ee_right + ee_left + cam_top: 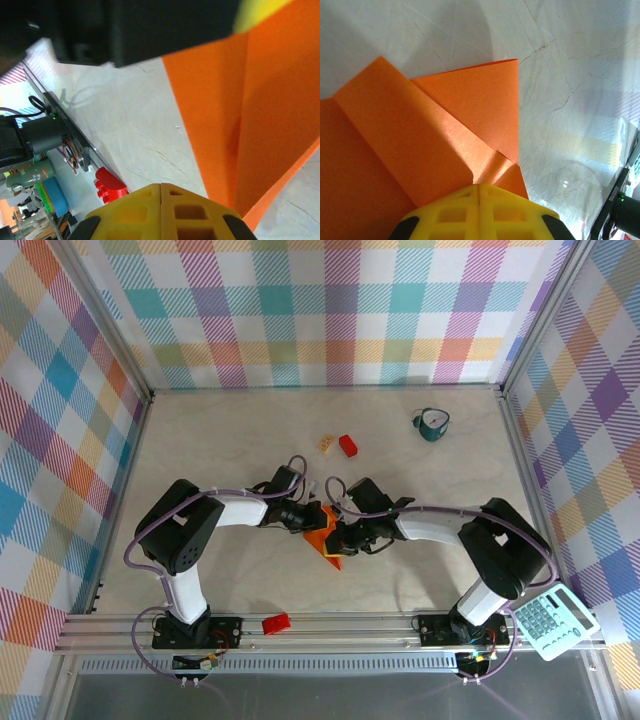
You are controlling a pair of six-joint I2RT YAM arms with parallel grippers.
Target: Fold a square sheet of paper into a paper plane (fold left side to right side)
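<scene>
The square sheet of paper (pixel 328 548) lies mid-table as a bright orange, creased, pointed shape. Both grippers meet over it. In the left wrist view the paper (pixel 420 140) shows overlapping folded flaps, and my left gripper (pixel 479 187) is shut, its yellow tips pinching a fold between them. My right gripper (pixel 160 186) is shut too, its tips at the paper's (pixel 270 125) long edge, over the bare table. From above, the left gripper (pixel 312 523) sits on the paper's left and the right gripper (pixel 345 538) on its right. Much of the paper is hidden under them.
A small red block (pixel 348 445) and a tan block (pixel 327 443) lie behind the paper. A teal cup (pixel 432 424) stands at the back right. Another red block (pixel 276 623) (pixel 111 185) sits on the front rail. A calculator (pixel 553 620) lies at the front right.
</scene>
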